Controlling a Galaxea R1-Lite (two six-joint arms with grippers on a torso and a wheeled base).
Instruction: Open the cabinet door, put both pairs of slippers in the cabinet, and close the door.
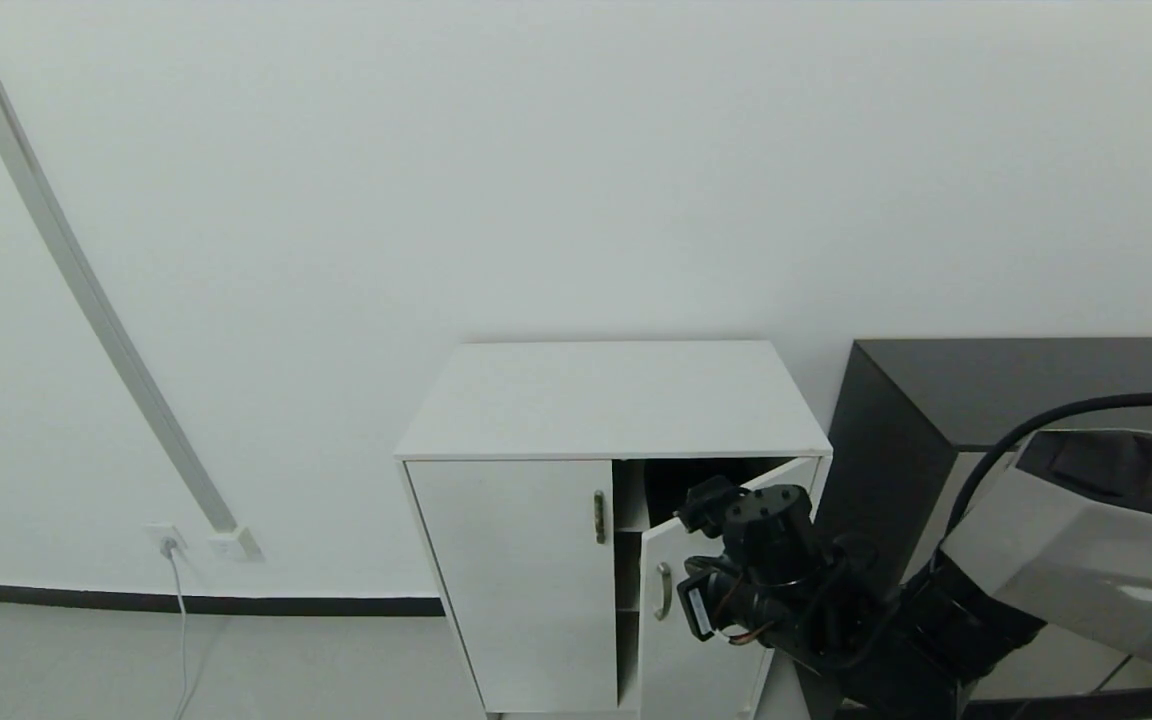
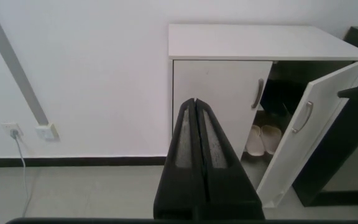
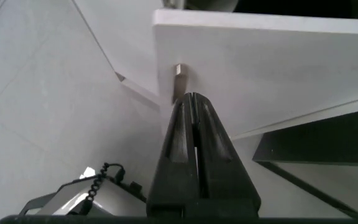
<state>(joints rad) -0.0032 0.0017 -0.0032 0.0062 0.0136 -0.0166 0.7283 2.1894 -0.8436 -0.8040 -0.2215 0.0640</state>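
The white cabinet (image 1: 614, 400) stands against the wall, its left door (image 1: 516, 580) closed and its right door (image 1: 686, 640) swung partly open. One pair of pale slippers (image 2: 263, 138) lies on a shelf inside, seen through the gap. My right gripper (image 3: 192, 99) is shut with nothing in it, its tips just short of the right door's metal handle (image 3: 177, 78) on the door's outer face. My left gripper (image 2: 195, 106) is shut and empty, held back from the cabinet at about the height of the left door.
A black cabinet (image 1: 936, 420) stands right beside the open door's hinge side. On the wall to the left are a socket with a cable (image 1: 168, 545) and a slanting grey conduit (image 1: 86, 290). Bare floor (image 2: 73, 193) lies left of the cabinet.
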